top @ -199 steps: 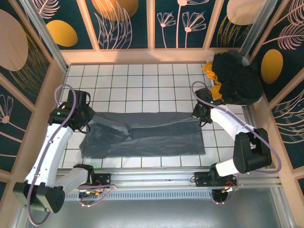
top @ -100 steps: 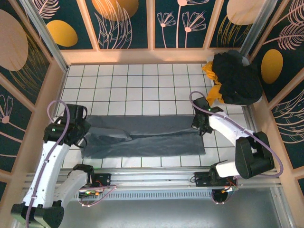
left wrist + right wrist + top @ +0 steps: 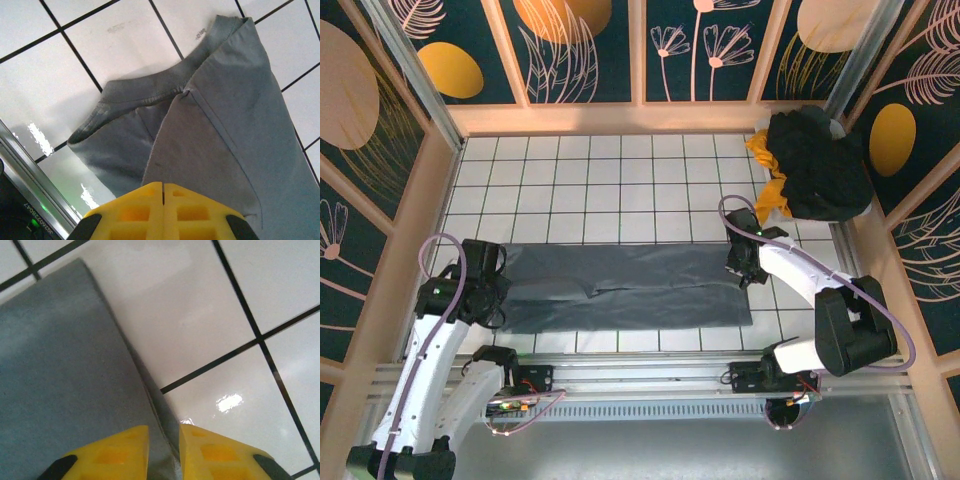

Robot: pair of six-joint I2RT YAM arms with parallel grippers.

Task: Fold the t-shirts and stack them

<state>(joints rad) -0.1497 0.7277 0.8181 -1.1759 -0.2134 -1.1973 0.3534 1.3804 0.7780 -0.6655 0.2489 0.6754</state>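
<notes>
Both grippers are at the grey-blue t-shirt (image 3: 620, 290): the left gripper (image 3: 163, 192) has its jaws together on the collar end, the right gripper (image 3: 164, 440) is opening at the hem edge. To fold cleanly, keep the cloth taut between them and lay the edges level on the worktop (image 3: 610, 180).

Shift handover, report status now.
Left tool shut on grey shirt. Right tool opening at its other end. Shirt folded flat. Black-and-yellow pile waiting, far right.

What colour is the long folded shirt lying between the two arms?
Slate grey-blue; the soft cloth t-shirt shows best from the top external view.
</notes>
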